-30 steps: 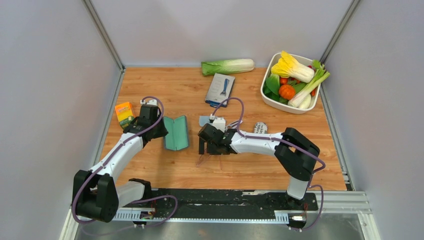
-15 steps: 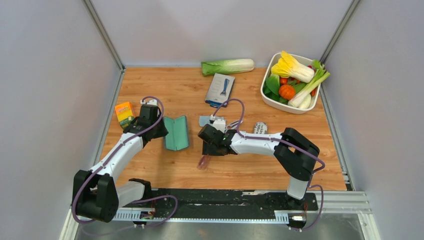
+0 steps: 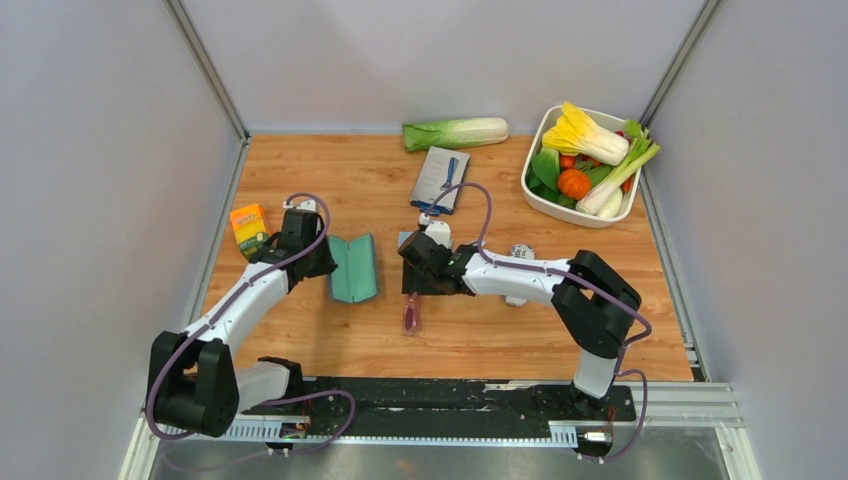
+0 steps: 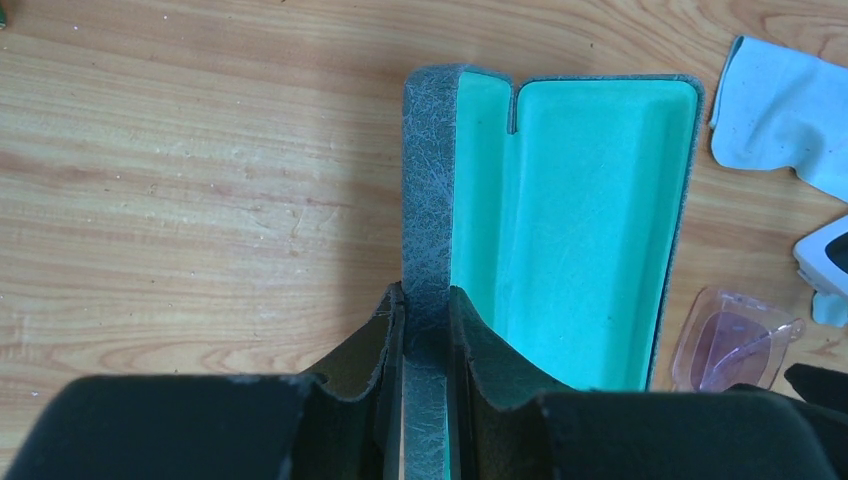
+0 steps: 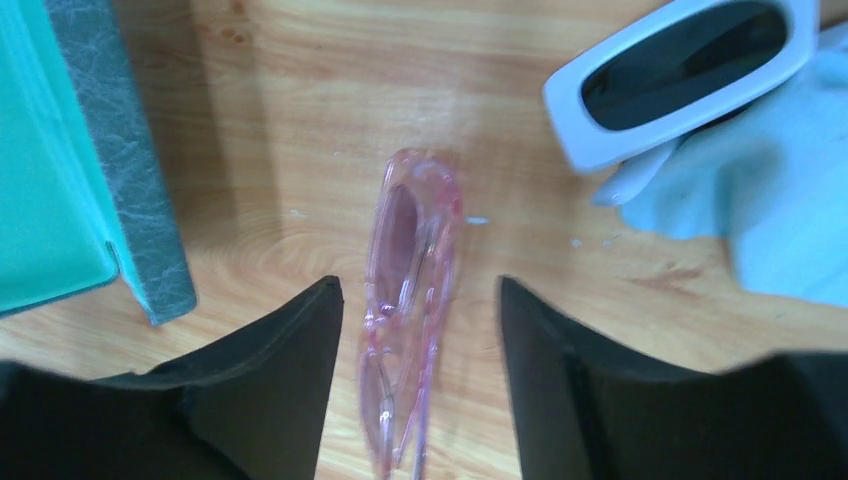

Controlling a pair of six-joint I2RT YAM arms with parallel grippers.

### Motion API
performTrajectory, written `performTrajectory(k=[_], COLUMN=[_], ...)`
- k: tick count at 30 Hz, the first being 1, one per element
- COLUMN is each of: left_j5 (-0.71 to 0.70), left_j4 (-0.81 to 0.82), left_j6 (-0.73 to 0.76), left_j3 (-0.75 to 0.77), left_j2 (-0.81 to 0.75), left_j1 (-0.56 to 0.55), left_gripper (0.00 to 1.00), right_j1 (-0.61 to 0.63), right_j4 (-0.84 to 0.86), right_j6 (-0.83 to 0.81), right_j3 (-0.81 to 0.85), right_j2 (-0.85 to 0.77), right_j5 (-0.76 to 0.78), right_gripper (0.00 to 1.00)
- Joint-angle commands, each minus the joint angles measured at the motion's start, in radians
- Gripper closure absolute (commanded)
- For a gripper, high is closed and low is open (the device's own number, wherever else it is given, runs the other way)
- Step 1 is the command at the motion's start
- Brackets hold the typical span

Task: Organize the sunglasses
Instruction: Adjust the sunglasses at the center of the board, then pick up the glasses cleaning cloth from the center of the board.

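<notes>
Right wrist: right gripper (image 5: 418,290) jaws apart astride sunglasses (image 5: 400,230), likely light, slick, brittle, so pinch gently across frame; left gripper (image 4: 425,295) clamps case (image 4: 570,220) at 9 o'clock.

Sunglasses (image 3: 411,315) on the table (image 3: 480,335), right of the case (image 3: 352,267), cloth (image 4: 780,110) behind.

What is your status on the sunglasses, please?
Left hand shut on grey case wall, case open. Right hand open astride pink sunglasses, no grip yet. White sunglasses and blue cloth beside, not blocking.
</notes>
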Motion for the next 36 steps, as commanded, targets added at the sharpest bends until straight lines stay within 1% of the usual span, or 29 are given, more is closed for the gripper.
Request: performTrajectory(k=[1, 2, 3, 5, 7, 9, 10, 13, 14, 17, 19, 26, 30, 32, 34, 35, 36], left_j5=[-0.029, -0.038, -0.044, -0.063, -0.073, -0.055, -0.028, -0.003, -0.010, -0.099, -0.112, -0.152, -0.149, -0.145, -0.139, -0.130, -0.120], left_j4=[0.065, 0.068, 0.067, 0.061, 0.054, 0.070, 0.091, 0.114, 0.116, 0.081, 0.071, 0.064, 0.067, 0.068, 0.071, 0.071, 0.071], left_j6=[0.000, 0.002, 0.006, 0.012, 0.018, 0.017, 0.014, 0.009, 0.018, 0.046, 0.052, 0.071, 0.086, 0.094, 0.095, 0.095, 0.095], left_j3=[0.048, 0.063, 0.069, 0.100, 0.126, 0.132, 0.123, 0.112, 0.114, 0.155, 0.190, 0.329, 0.382, 0.395, 0.402, 0.401, 0.399], left_j2=[0.037, 0.045, 0.072, 0.117, 0.158, 0.180, 0.183, 0.182, 0.182, 0.206, 0.243, 0.401, 0.441, 0.453, 0.455, 0.453, 0.447], left_j1=[-0.003, -0.005, -0.005, -0.003, -0.003, -0.005, -0.005, -0.005, -0.005, -0.003, 0.004, 0.031, 0.041, 0.041, 0.041, 0.041, 0.041], left_gripper=[0.82, 0.82, 0.82, 0.82, 0.82, 0.80, 0.79, 0.78, 0.77, 0.77, 0.77, 0.78, 0.76, 0.72, 0.63, 0.52, 0.48], right_j1=[-0.036, -0.041, -0.041, -0.053, -0.089, -0.140, -0.157, -0.179, -0.180, -0.192, -0.202, -0.205, -0.205, -0.205, -0.205, -0.205, -0.205], right_j4=[0.010, 0.008, 0.008, 0.004, -0.008, -0.022, -0.031, -0.059, -0.064, -0.056, -0.039, 0.004, 0.010, 0.018, 0.025, 0.033, 0.036], right_j6=[-0.106, -0.124, -0.143, -0.179, -0.195, -0.212, -0.219, -0.247, -0.255, -0.267, -0.282, -0.325, -0.335, -0.336, -0.336, -0.336, -0.338], right_j3=[0.033, 0.027, 0.020, 0.001, -0.023, -0.049, -0.062, -0.102, -0.112, -0.168, -0.192, -0.198, -0.178, -0.174, -0.175, -0.175, -0.174], right_j2=[-0.027, -0.044, -0.068, -0.113, -0.147, -0.176, -0.187, -0.223, -0.234, -0.251, -0.250, -0.202, -0.148, -0.128, -0.118, -0.112, -0.108], right_j5=[-0.013, -0.012, -0.001, 0.020, 0.014, 0.005, 0.011, 0.062, 0.081, 0.096, 0.079, 0.049, 0.039, 0.030, 0.025, 0.022, 0.022], right_gripper=[0.25, 0.17, 0.12, 0.11, 0.14, 0.20, 0.22, 0.27, 0.28, 0.33, 0.37, 0.39, 0.45, 0.47, 0.49, 0.50, 0.51])
